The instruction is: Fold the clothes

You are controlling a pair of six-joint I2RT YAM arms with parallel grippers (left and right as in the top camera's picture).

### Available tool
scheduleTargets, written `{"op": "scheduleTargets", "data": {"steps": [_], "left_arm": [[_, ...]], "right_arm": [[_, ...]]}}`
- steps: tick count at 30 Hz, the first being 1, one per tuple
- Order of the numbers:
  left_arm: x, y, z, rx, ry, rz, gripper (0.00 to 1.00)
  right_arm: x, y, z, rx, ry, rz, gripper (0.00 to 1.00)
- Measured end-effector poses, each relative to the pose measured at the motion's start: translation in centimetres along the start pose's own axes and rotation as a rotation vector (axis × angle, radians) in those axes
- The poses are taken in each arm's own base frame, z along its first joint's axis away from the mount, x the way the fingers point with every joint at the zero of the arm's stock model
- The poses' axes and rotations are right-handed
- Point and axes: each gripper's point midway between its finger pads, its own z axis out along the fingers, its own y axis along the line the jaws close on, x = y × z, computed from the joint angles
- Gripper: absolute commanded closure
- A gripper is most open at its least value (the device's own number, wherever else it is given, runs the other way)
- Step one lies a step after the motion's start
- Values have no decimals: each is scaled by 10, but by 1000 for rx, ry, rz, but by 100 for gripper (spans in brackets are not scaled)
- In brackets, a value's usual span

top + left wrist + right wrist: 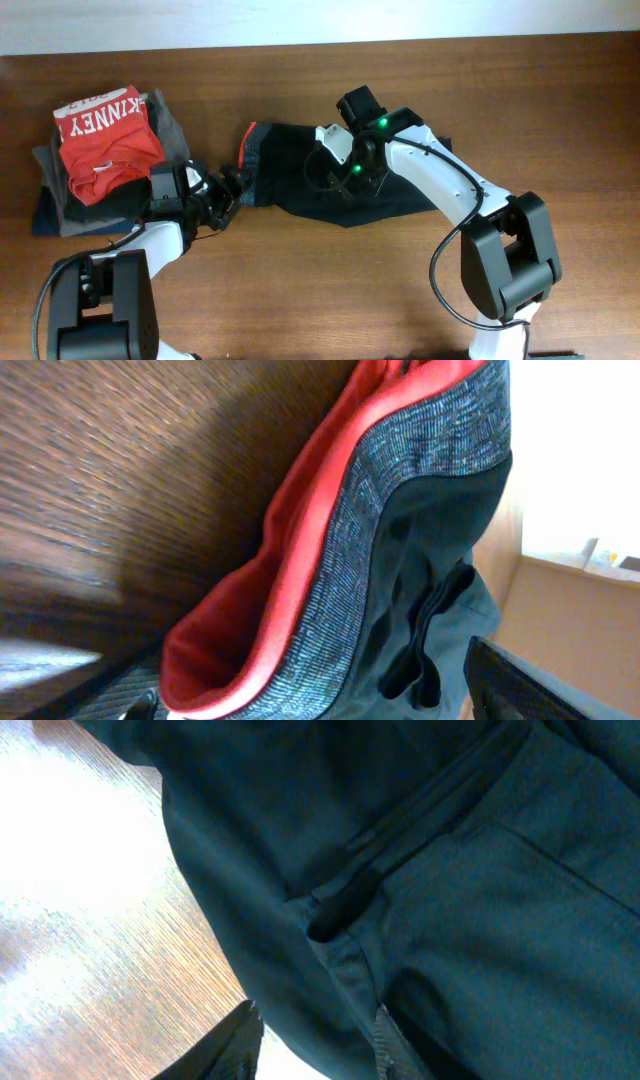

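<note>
The black pants (pixel 290 170) lie bunched mid-table, their grey waistband (pixel 400 530) with its red-orange edge (pixel 300 560) at the left end. My left gripper (pixel 232 192) sits at that end, low over the table. It is open, and in the left wrist view the waistband's corner lies between the wide-apart fingers (pixel 520 680). My right gripper (pixel 335 178) hovers above the middle of the pants, reaching in from the right. In the right wrist view a fold of black fabric (pixel 330 910) lies below the right gripper (pixel 310 1045), not pinched between its fingers (pixel 385 1040).
A stack of folded garments stands at the left: a red T-shirt (pixel 105 135) with white lettering on top, grey and navy pieces (pixel 50 205) beneath. It is close behind the left arm. Bare wooden table (pixel 330 290) stretches along the front and right.
</note>
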Motion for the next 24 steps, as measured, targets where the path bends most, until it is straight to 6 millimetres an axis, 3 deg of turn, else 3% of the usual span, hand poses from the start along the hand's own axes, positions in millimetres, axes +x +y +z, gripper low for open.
{"op": "scheduleTargets", "data": {"steps": [10,13,14,19,24], "left_arm": [[-12,7,12,-36,-82,33,52],[-11,6,19,-35,-88,52,94],[-10,10,21,-50,-89,51,100],[-10,16,23,-57,-92,62,100],[-23,23,15,-57,-121,104,100]], "right_arm": [[6,1,0,-6,22,7,62],[7,1,0,-1,29,14,63],[9,-1,0,12,36,23,64],[15,-24,-8,144,59,102,62],[17,-58,-46,246,-10,207,59]]}}
